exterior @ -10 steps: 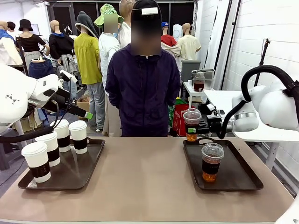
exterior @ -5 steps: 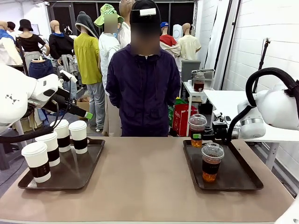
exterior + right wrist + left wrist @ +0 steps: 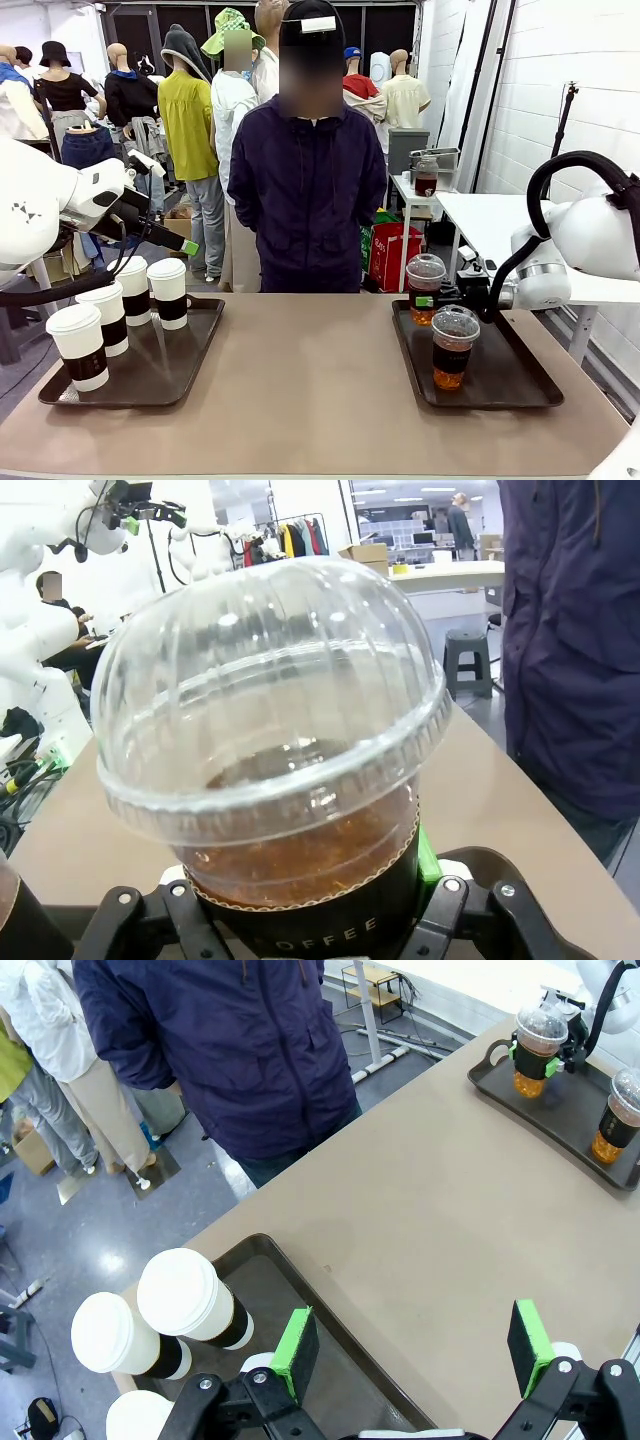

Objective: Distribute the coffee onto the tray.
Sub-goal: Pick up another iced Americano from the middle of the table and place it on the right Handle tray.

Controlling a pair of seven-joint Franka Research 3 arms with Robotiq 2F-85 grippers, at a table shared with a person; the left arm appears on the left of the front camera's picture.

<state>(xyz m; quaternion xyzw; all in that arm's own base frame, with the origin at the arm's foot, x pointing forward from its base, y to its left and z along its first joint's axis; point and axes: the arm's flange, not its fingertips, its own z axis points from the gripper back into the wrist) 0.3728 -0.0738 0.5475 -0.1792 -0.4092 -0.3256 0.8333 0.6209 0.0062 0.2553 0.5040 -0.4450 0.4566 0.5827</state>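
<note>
Legible print: "OFFEE", white capitals on the dark sleeve (image 3: 330,920) of the dome-lidded cup (image 3: 270,730), right wrist view; the first letter is hidden. Red box (image 3: 388,250) just right of centre behind the counter carries print, too small to read.

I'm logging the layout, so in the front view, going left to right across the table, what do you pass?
Left tray carrying four white paper cups → bare tabletop → right tray, where the right gripper holds one clear iced cup and a second clear cup stands nearer.
</note>
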